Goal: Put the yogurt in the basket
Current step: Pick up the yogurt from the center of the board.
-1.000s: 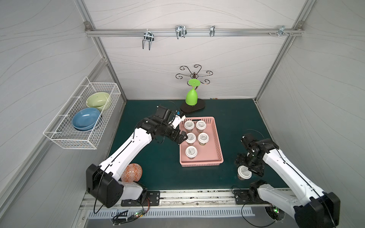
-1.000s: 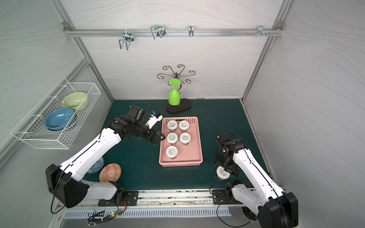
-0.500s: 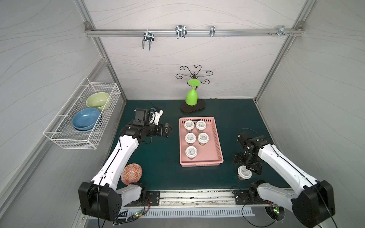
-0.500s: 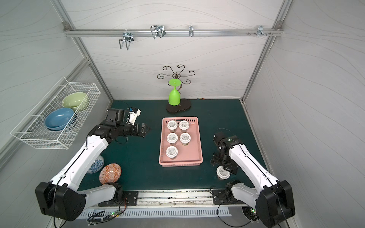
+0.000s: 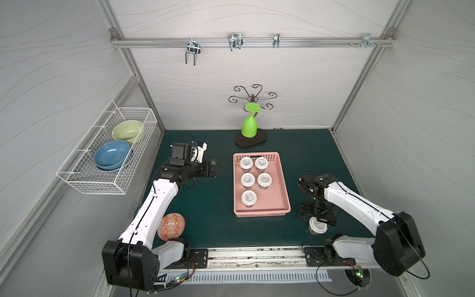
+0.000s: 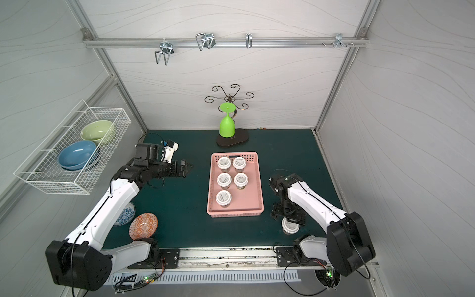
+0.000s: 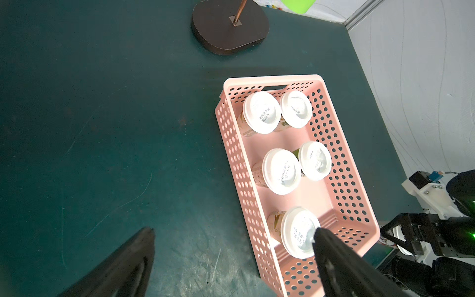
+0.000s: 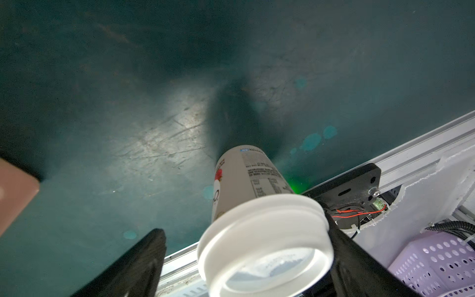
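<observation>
We counted two grippers, one shallow pink perforated plastic basket [image 5: 261, 215] and six white-lidded yogurt cups [image 5: 248, 179]. Left of it the left gripper [image 5: 215, 168] hung, jaws released and empty; five cups stood upright inside. The sixth cup [image 5: 317, 228] stood on the dark green mat [image 5: 205, 205] right of the basket's near corner, between the spread jaws of the right gripper [image 5: 317, 218], close against one finger.
</observation>
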Controlling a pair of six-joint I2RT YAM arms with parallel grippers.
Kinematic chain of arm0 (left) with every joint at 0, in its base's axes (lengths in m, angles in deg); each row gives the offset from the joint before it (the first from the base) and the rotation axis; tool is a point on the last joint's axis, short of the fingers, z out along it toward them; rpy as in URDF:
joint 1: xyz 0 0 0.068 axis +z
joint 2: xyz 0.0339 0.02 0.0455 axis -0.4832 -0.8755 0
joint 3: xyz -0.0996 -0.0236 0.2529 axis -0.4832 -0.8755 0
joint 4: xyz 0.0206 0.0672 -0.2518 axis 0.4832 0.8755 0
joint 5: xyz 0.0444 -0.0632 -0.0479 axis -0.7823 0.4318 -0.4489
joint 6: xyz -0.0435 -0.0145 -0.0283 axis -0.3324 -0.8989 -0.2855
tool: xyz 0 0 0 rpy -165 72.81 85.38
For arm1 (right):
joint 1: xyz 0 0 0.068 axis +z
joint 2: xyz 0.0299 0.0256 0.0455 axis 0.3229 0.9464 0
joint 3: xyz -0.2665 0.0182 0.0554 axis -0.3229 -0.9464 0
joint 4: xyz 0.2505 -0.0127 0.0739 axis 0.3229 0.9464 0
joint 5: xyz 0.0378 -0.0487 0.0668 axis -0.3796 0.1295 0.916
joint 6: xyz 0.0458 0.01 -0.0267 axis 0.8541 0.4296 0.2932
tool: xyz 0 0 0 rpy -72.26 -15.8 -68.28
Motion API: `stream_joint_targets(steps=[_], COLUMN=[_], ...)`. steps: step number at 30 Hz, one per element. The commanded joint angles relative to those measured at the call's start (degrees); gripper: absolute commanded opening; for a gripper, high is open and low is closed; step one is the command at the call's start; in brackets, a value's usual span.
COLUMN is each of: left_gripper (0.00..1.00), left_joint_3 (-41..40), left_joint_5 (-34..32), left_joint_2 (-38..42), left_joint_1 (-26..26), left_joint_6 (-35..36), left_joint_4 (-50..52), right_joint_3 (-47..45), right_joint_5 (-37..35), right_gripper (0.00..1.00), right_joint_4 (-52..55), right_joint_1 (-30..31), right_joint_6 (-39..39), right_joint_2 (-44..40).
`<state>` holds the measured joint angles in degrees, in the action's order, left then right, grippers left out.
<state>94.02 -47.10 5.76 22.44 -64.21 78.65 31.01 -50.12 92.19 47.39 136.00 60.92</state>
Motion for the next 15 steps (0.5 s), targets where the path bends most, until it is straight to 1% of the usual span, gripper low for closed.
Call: stream_joint_targets(steps=[1, 6, 12, 14, 15], left_gripper=[0.99, 0.99, 0.99, 0.99, 0.99], left_joint_3=[0.27, 0.04, -0.67, -0.84, -0.81], left_joint_5=[1.02, 0.9, 0.82, 0.99, 1.03], left_joint_2=[0.66, 0.5, 0.75, 0.67, 0.71], left_joint_1=[0.47, 0.74, 1.0, 1.0, 1.01], left_joint_6=[-0.57, -0.57, -0.66, -0.57, -0.58], left_joint_4=[-3.16, -3.43, -4.24, -4.33, -4.29], right_joint_3=[-0.57, -0.6, -0.5, 0.26, 0.91], right_joint_5=[0.33, 0.87, 1.17, 0.6, 0.17], right_gripper=[0.99, 0.98, 0.91, 0.92, 0.95], right_joint_4=[-1.43, -1.78, -2.42, -1.79, -1.17], right_joint_1=[0.62, 1.63, 2.18, 2.2, 2.21], right_joint_6=[0.15, 0.22, -0.2, -0.45, -0.52], right_joint_2=[1.8, 3.12, 3.68, 4.1, 4.22])
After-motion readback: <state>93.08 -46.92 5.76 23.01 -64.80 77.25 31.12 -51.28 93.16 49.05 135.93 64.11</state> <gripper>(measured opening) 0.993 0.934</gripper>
